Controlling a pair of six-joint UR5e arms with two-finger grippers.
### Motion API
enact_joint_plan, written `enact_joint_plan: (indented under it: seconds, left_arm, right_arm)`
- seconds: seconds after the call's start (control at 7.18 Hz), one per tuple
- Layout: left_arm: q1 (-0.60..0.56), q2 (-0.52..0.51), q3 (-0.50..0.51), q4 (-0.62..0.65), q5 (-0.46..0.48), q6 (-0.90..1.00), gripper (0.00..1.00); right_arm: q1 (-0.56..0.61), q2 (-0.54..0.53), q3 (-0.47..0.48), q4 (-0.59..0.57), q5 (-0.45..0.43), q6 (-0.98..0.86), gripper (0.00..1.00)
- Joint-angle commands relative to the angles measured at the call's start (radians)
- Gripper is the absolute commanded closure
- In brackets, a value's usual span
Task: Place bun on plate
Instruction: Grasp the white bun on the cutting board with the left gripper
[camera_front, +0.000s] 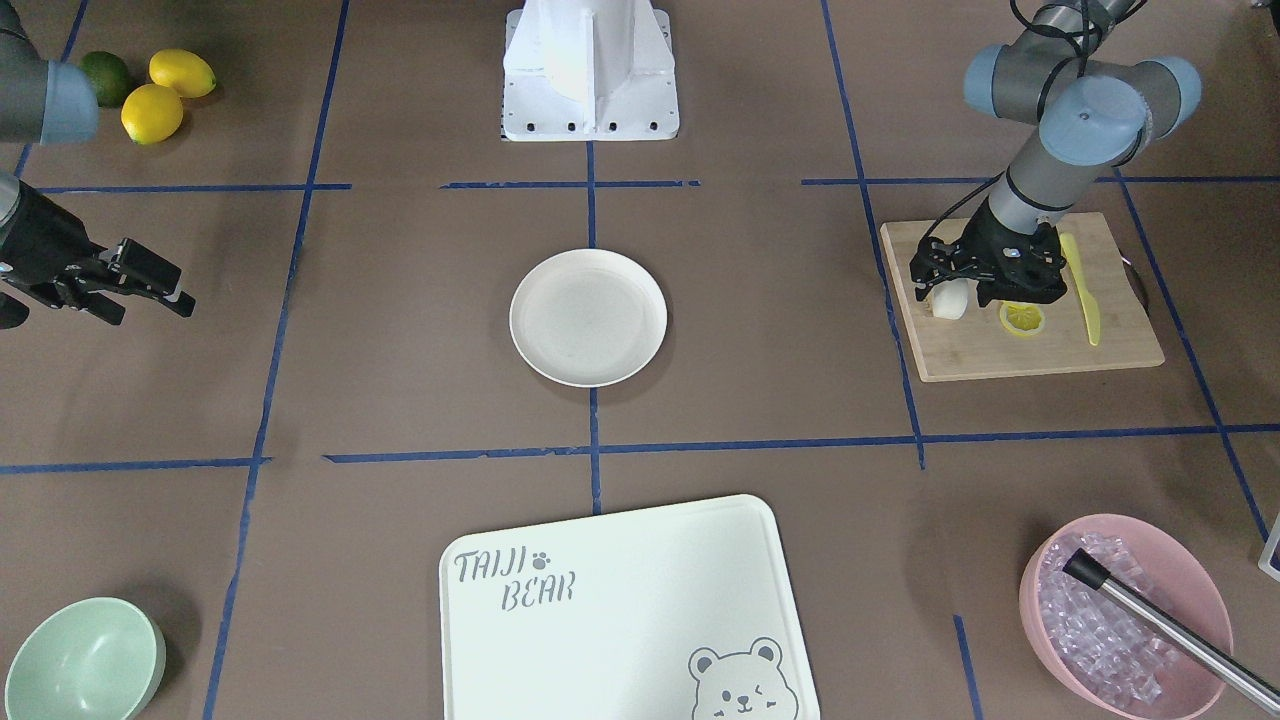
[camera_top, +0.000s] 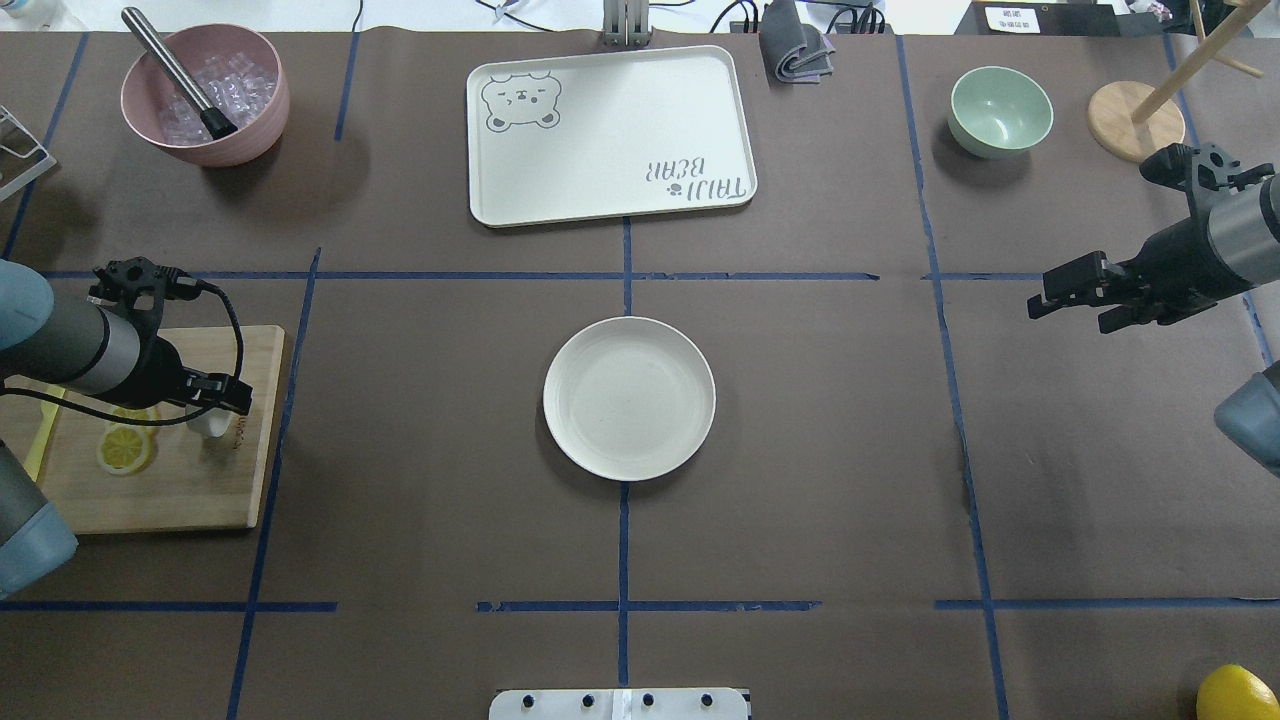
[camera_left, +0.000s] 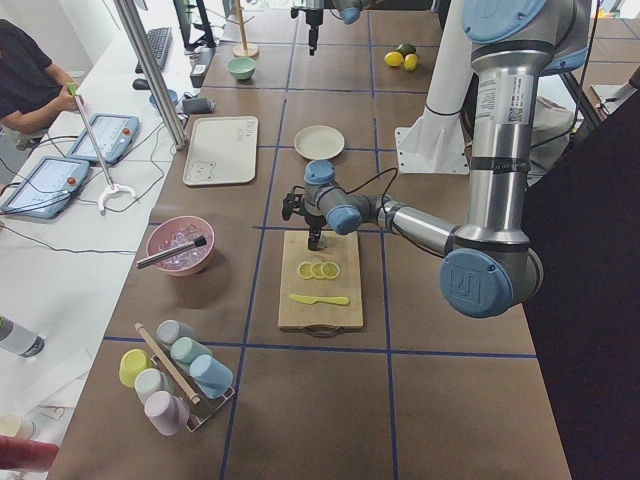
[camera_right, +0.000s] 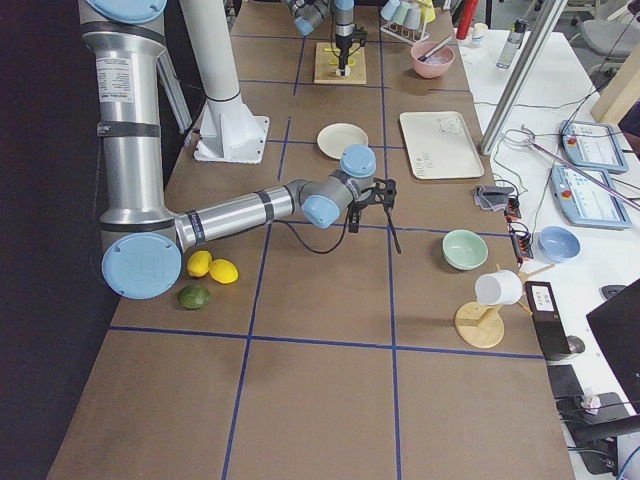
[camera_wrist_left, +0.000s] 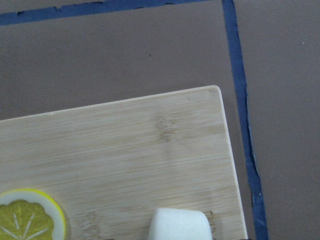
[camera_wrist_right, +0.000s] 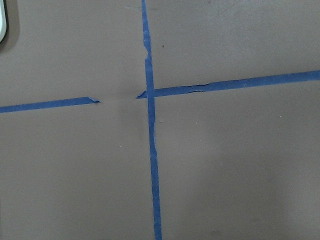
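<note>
1. Across the table (camera_front: 760, 300) from the robot, the front-facing view shows the left gripper (camera_front: 950, 286) lowered onto a bamboo cutting board (camera_front: 1030, 355), right at the white bun (camera_front: 948, 303). Its fingers do not yet clasp the bun. A lemon slice (camera_front: 1022, 318) lies just beside the bun. The cream plate (camera_front: 588, 318) sits mid-table, well apart from the board. The right gripper (camera_front: 160, 290) hangs above the table, fingers apart, holding nothing.
2. Overhead view: the bun rests near the board's edge that faces the plate, beneath the left gripper.
3. Left side view: the near arm points straight down at the board, and the bun is hidden.
4. Right side view: the near arm's gripper angles down above the table.
5. Left wrist view: the bun's top shows at the bottom edge, on the board near its corner.
6. Right wrist view: brown table cover crossed by blue tape (camera_wrist_right: 152, 150).
</note>
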Motion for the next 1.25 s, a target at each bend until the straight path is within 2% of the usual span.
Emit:
enact_joint_plan:
  seconds: [0.0,0.7,0.97,1.11]
  left_arm:
    - [0.0,0.0,0.0,0.0,0.0,0.0,0.39]
    - [0.0,-0.001,-0.021,-0.004,0.0,-0.006,0.66]
    - [0.0,-0.018,-0.094,-0.007,-0.006,-0.049,0.69]
    - [0.002,-0.085,-0.122,-0.004,-0.011,-0.157,0.69]
  right_arm:
    - [-0.004,0.001,-0.001,0.0,-0.001,0.0,0.0]
    - [-0.005,0.005,-0.001,0.001,0.002,-0.002,0.0]
    - [-0.005,0.005,0.0,0.001,0.005,-0.002,0.0]
    - [-0.005,0.005,0.0,0.001,0.005,-0.002,0.0]
